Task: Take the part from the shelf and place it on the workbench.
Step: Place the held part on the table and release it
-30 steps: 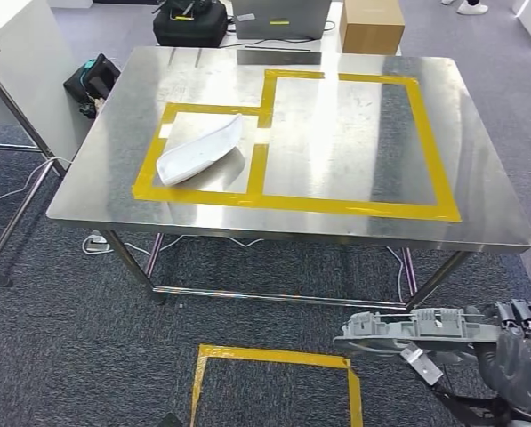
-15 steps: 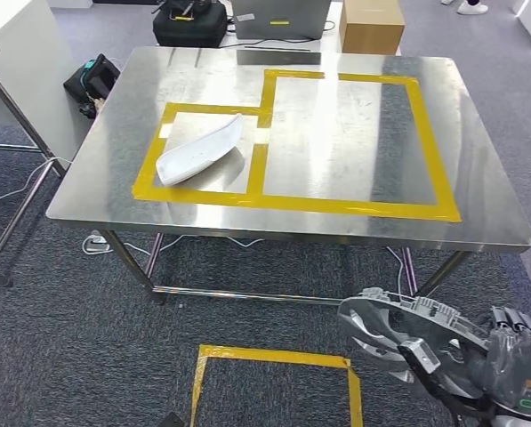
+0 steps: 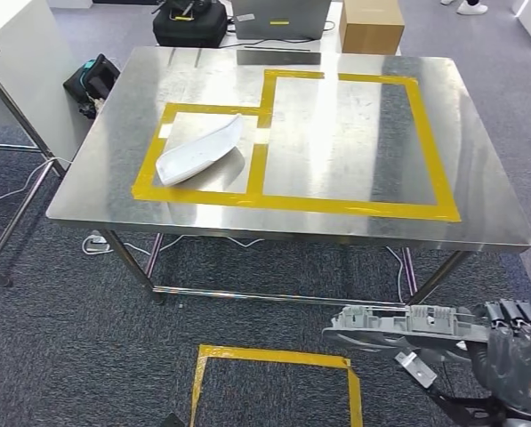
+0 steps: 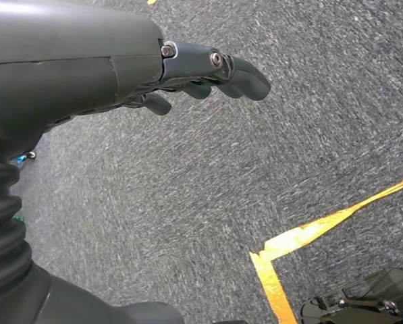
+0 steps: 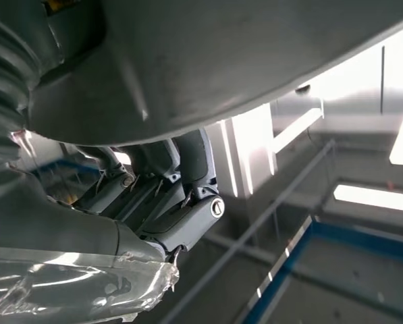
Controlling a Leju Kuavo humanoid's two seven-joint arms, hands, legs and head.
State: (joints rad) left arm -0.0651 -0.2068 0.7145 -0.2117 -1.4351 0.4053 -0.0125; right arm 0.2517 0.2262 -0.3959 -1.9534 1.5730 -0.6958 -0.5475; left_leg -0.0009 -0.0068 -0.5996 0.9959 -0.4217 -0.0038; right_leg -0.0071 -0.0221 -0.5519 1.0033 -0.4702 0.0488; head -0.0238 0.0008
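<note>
One grey part (image 3: pixel 410 326) gripped by right hand (image 3: pixel 514 360), one white part (image 3: pixel 199 149) on workbench (image 3: pixel 357 142), left hand (image 4: pixel 209 71) seemingly empty, fingers loosely extended.

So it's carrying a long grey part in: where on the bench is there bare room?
The large yellow-taped rectangle is bare. The smaller one holds a white part. The grey part is in the right hand.

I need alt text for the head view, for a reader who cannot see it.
The robot's right hand holds a long grey plastic part low above carpet, in front of a steel workbench marked with yellow tape, where a white part lies.
</note>
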